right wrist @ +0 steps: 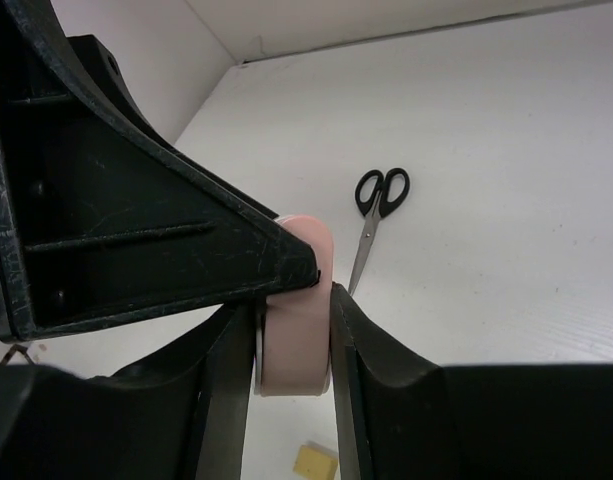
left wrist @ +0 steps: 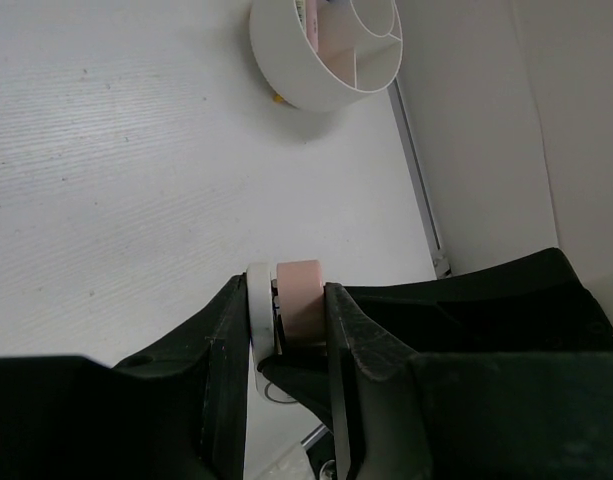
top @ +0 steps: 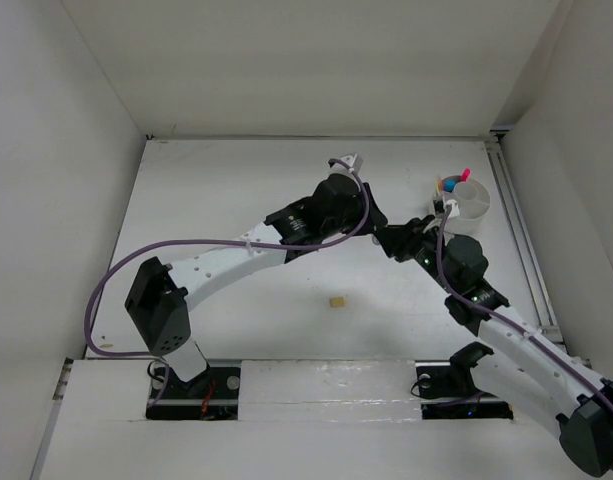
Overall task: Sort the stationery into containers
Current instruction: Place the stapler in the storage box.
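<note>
— Why do both arms grip the pink block [left wrist: 301,300]?
— A handover, I'd judge. The left jaws are narrow on it and the right jaws pinch it too, above the counter [top: 216,200]. The organizer [left wrist: 286,70] sits just beyond the jaws, nearer the right arm.

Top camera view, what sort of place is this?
Probably a robot lab test cell: plain white walls box in a white table, the left arm and right arm are bolted at its near edge, and a white organizer and tan eraser are laid out.
</note>
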You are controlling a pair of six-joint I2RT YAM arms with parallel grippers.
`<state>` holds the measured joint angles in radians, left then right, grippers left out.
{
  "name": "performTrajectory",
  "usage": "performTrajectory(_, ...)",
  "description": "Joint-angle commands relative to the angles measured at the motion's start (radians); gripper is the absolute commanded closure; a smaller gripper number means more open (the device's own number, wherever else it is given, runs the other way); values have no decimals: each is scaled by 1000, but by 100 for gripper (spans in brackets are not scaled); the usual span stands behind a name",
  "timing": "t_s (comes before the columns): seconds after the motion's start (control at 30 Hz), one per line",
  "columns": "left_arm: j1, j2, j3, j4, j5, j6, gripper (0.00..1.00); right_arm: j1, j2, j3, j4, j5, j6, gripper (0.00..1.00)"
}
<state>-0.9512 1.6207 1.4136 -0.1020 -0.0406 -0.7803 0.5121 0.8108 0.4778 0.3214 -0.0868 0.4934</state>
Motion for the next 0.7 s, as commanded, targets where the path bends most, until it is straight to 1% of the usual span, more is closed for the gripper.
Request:
performTrajectory(0.0, -8, -38, 19, 33, 36, 24, 100, 6, -4, 38, 94, -54, -16, 100)
performTrajectory(0.03, -8, -38, 19, 33, 36, 24, 100, -3, -4, 38, 110, -65, -25, 100)
performTrajectory(0.07, -8, -38, 28, 33, 36, 24, 94, -3, -4, 38, 110, -74, -45, 100)
performTrajectory(0.1, -8, -38, 28, 33, 36, 35, 83, -13, -4, 38, 110, -74, -58, 100)
performTrajectory(0.13, -8, -38, 39, 22, 18, 35, 67, -23, 7, 38, 110, -74, -76, 100)
performTrajectory(0.17, -8, -38, 39, 22, 5, 35, 45, -23, 19, 57, 87, -74, -96, 100)
performTrajectory(0.2, -8, -38, 60, 10, -33, 35, 7, -36, 19, 67, 68, -61, -128, 100)
performTrajectory(0.23, -8, -38, 76, -8, -57, 44, 0, -47, 31, 67, 36, -51, -145, 100)
performTrajectory(0.27, -8, -38, 93, -57, -85, 44, 0, -76, 31, 79, 27, -39, -160, 100)
performTrajectory(0.3, 2, -38, 134, -121, -147, 44, 0, -116, 43, 91, 16, -39, -199, 100)
performTrajectory(0.33, 2, -38, 154, -122, -189, 44, 0, -116, 59, 91, 1, -39, -223, 100)
performTrajectory(0.37, 2, -47, 169, -196, -234, 33, 0, -139, 68, 108, -13, -27, -251, 100)
performTrajectory(0.4, 2, -47, 183, -238, -280, 18, 0, -188, 77, 128, -13, -16, -284, 100)
performTrajectory(0.43, 2, -56, 192, -276, -339, 1, 0, -211, 97, 140, -24, -4, -349, 100)
performTrajectory(0.47, 15, -71, 193, -309, -352, -13, 0, -236, 112, 160, -51, 36, -374, 100)
performTrajectory(0.5, 15, -82, 193, -355, -352, -31, 0, -301, 126, 188, -73, 27, -400, 100)
performTrajectory(0.57, 28, -131, 115, -367, -332, -31, 0, -380, 186, 272, -103, -36, -481, 100)
performTrajectory(0.6, 28, -152, 79, -367, -332, -31, 0, -473, 214, 306, -114, -101, -481, 100)
performTrajectory(0.63, 28, -175, 41, -367, -332, -31, 0, -515, 269, 358, -114, -134, -481, 100)
performTrajectory(0.67, 28, -226, -44, -352, -321, -31, 0, -549, 295, 383, -114, -157, -471, 100)
